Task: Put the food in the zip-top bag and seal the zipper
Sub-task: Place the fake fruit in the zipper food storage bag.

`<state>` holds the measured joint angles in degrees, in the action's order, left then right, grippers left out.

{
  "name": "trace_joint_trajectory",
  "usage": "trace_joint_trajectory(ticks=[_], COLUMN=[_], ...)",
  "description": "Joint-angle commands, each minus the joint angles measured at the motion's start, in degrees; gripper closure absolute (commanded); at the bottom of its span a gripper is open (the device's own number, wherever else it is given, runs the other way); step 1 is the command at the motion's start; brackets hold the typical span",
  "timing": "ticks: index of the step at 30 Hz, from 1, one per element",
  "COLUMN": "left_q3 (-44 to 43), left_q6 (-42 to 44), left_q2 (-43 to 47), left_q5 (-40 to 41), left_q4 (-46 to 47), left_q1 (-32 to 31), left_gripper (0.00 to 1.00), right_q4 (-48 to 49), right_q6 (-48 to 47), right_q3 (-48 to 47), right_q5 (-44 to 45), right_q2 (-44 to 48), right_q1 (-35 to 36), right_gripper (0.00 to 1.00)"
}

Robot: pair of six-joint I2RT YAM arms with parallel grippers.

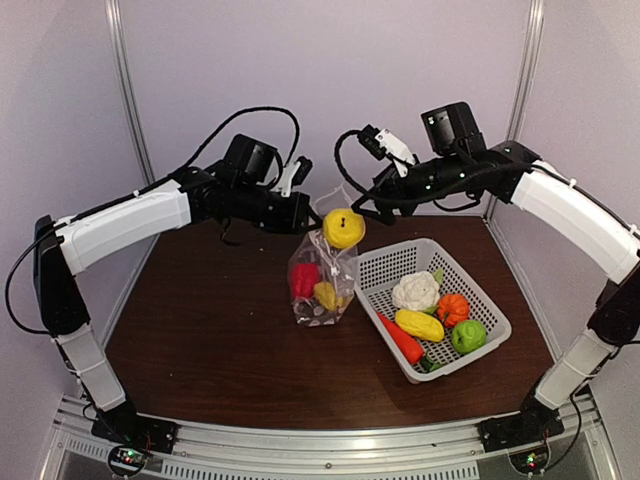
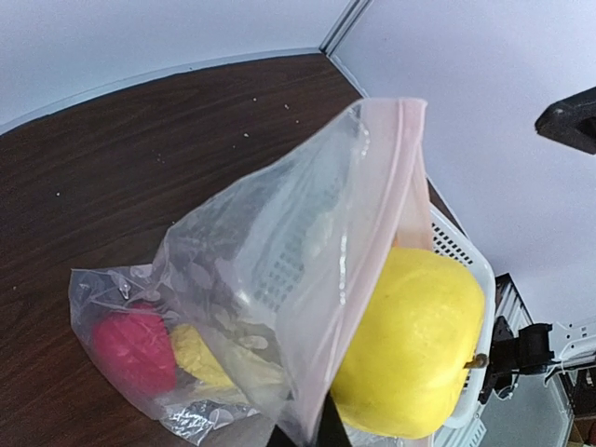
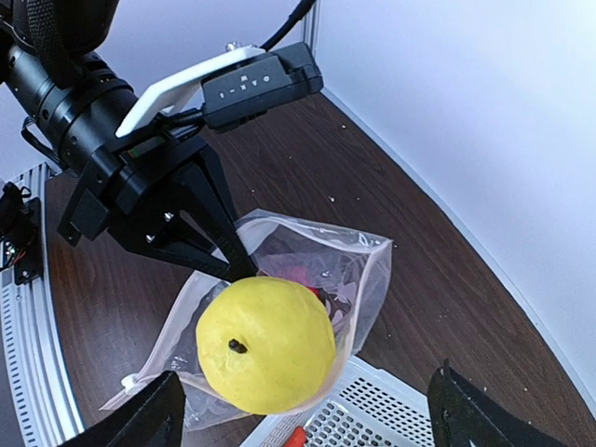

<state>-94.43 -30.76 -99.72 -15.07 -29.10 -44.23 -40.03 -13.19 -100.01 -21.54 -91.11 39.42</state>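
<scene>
The zip-top bag [image 1: 318, 300] stands upright on the desk [image 1: 200, 340], long axis vertical, mouth up, clear and crinkly. The left gripper [image 3: 240, 268] pinches its rim. The right gripper [image 3: 307, 424] hangs open near 1 top lemon [image 1: 343, 228] at the mouth. Inside are 1 red pepper [image 1: 303, 280] and 1 bagged lemon [image 1: 326, 295]. The basket [image 1: 400, 262] holds 5 foods.

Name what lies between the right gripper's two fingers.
A yellow lemon, at the zip-top bag's mouth; the right wrist view shows it.

A yellow lemon [image 2: 410, 345] shows beside the clear bag [image 2: 270, 279].
</scene>
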Motion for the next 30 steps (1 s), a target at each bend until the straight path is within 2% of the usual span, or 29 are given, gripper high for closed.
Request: trace_joint_trajectory(ticks=[1,4,8,12,17,19,21,23,25,26,28,30], left_q3=[-1.19,-1.38,-1.86,-0.87,-0.37,-2.37,-8.27,-19.95,-25.96,-25.15,-25.50,-26.92], left_q6=[0.15,-0.03,0.26,0.27,0.98,3.06,8.15,14.91,20.24,21.68,21.05,20.44], left_q2=[-1.27,-1.26,-0.56,0.20,0.91,0.38,-1.17,-3.75,-4.62,-4.32,-5.99,-8.70], left_q5=[-2.12,-1.63,-0.93,-1.00,0.62,4.28,9.42,18.10,25.27,23.26,13.49,11.62], left_q4=[0.71,0.89,0.23,0.14,-0.33,-3.13,-10.70,-24.55,-29.60,-28.68,-29.92,-33.22], left_q1=[1.12,0.68,0.56,0.55,0.63,1.03,2.47,4.41,5.27,5.29,5.08,4.07], left_gripper=[1.00,1.00,1.00,1.00,1.00,1.00,1.00,1.00,1.00,1.00,1.00,1.00], right_q4=[0.07,1.65,-1.66,-2.41,-2.16,-2.03,-2.44,-4.01,-5.15,-4.87,-5.05,-6.50], right_q6=[-0.74,1.37,2.19,3.56,2.32,-0.01,-3.14,-4.91,-6.19,-6.61,-7.34,-8.36], right_q3=[3.01,2.35,-3.15,-5.86,-4.25,-1.56,1.42,3.66,7.59,10.59,16.03,19.90], right_q5=[6.74,10.31,13.61,12.08,11.34,9.22,5.03,2.81,2.22,2.22,3.16,3.33], right_q2=[-0.55,-4.09,-12.36,-14.00,-6.77,-0.61,5.32,10.26,14.22,15.95,17.59,17.60], right_q1=[0.24,0.31,0.62,0.64,0.66,0.47,-0.44,-2.00,-4.79,-6.66,-10.37,-13.49], right_gripper=[0.07,0.07,0.07,0.07,0.06,0.06,0.06,0.05,0.06,0.06,0.08,0.13])
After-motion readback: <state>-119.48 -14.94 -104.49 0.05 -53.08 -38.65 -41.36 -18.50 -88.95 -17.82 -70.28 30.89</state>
